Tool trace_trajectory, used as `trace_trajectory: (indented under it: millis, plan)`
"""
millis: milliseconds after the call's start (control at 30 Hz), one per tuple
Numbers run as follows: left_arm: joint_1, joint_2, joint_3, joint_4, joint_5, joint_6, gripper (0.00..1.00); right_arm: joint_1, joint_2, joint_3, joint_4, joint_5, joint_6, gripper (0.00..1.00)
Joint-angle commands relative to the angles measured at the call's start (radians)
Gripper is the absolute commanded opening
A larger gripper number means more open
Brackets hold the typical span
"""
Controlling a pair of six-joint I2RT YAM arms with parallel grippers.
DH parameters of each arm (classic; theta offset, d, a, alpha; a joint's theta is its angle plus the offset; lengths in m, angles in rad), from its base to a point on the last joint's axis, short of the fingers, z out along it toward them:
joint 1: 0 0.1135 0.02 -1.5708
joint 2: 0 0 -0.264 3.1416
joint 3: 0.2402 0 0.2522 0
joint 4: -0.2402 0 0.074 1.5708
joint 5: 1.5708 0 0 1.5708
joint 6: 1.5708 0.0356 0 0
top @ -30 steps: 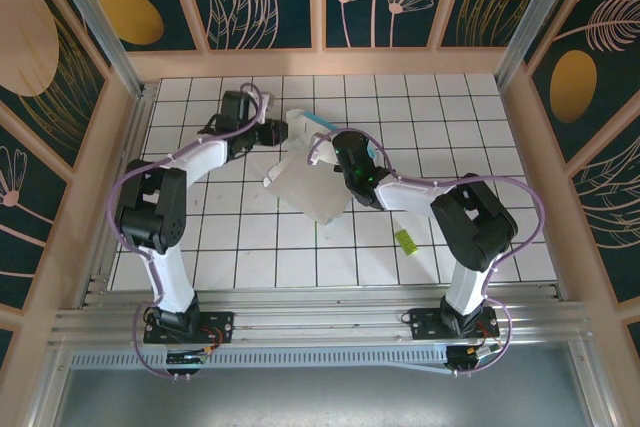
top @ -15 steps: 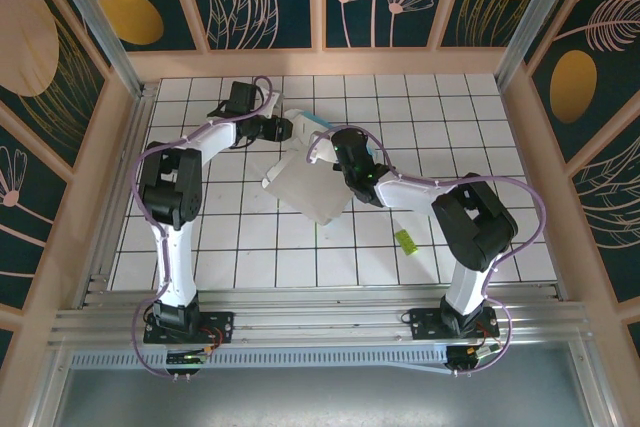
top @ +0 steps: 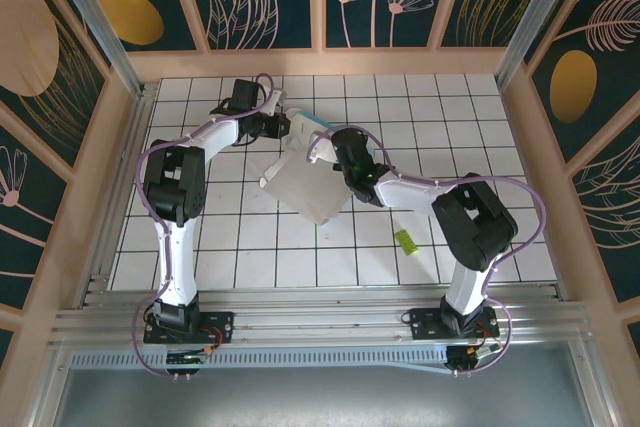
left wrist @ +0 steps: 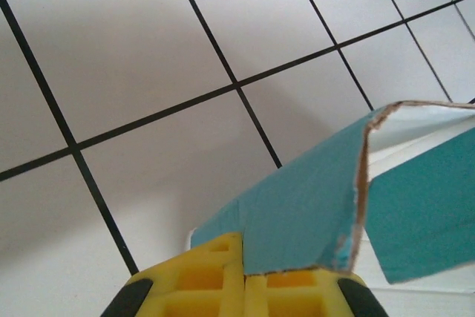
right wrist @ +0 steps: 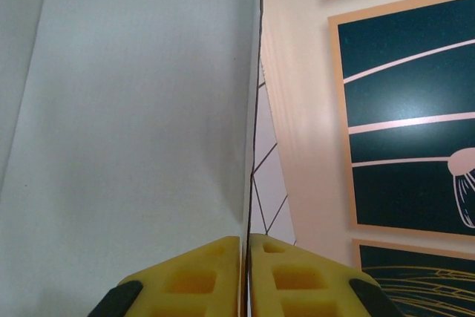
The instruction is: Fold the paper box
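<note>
Paper box (top: 305, 185) is now pinched at two places, and the new grip is the left one. The left gripper (left wrist: 243, 281) stood part open a moment ago as its arm reached toward the upper middle of the overhead frame. It has since snapped fully closed, and its yellow pads meet on the lower edge of a turquoise flap (left wrist: 297, 217) that bends up and away from them with a raw brown cut edge. In the overhead view this left gripper (top: 283, 127) sits at the upper end of the card. The right gripper (right wrist: 247, 261) is nearly closed on the thin edge of the broad white panel (right wrist: 133, 124), which rises straight from between its pads; overhead, the right gripper (top: 340, 147) is just right of the flap. With both ends held, I judge that a crease can now be worked by moving one arm against the other. The card lies in the upper centre of the tiled table (top: 450, 127), white face to the camera. Its long axis runs diagonally from the turquoise end near the top down to a corner at mid-frame, and the turquoise end points to the far wall.
</note>
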Motion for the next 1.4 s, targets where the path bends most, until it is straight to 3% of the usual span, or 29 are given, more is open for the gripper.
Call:
trace_trajectory:
  millis: [0,700,1167,1367]
  plan:
    - [0.0,-0.059,-0.033,0.02,0.061,-0.084,0.0,-0.001,0.015,0.038,0.021,0.031,0.019,0.12]
    - [-0.022,-0.065,0.001,0.003,0.145,-0.212,0.0,0.002,0.065,0.051,0.075,0.077,-0.022,0.13]
    - [-0.073,-0.147,-0.294,0.151,0.108,-0.283,0.03,0.039,0.039,-0.071,0.208,0.114,-0.048,0.13]
    - [-0.089,-0.167,-0.362,0.205,0.107,-0.307,0.11,0.079,0.054,-0.177,0.35,0.152,-0.085,0.13]
